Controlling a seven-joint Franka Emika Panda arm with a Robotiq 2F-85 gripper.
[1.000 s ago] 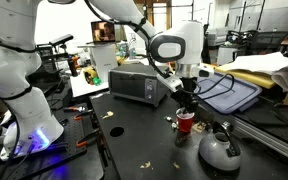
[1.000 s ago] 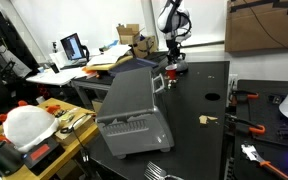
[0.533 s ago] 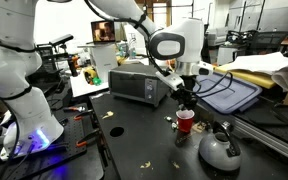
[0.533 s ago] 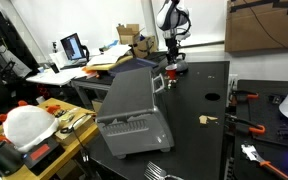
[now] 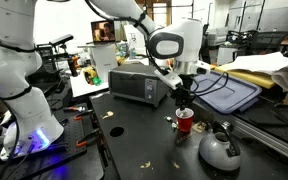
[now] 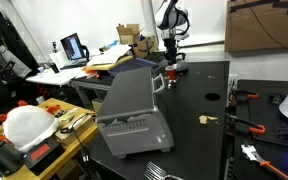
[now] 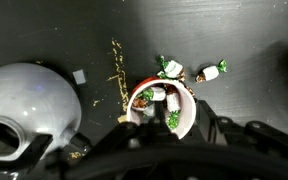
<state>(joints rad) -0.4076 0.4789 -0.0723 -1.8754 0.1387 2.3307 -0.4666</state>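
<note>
— How's the arm standing?

— In an exterior view it arches over from the white base at 9 o'clock, the wrist bent straight down, and the gripper (image 5: 184,101) hangs just above the red cup (image 5: 185,122).

— Is the claw clenched or released?

— Released, partly open. The fingers are dark and blurred along the bottom of the wrist view. Whether they touch the cup's rim I cannot say.

— And the cup?

— It stands upright on the black table (image 5: 134,140). From the wrist view it is red outside and white inside (image 7: 164,110), filled with wrapped candies in green, white and brown. Two loose candies (image 7: 212,72) lie on the table at 1 o'clock from it, near the rim.

— What's around it?

— A grey kettle (image 7: 29,110) sits at 9 o'clock in the wrist view, near but apart. In an exterior view the toaster oven (image 5: 136,84) is at 10 o'clock from the cup, and a blue tray (image 5: 229,95) at 2 o'clock.

— Any writing?

— The wrappers' print is too blurred to read.
</note>
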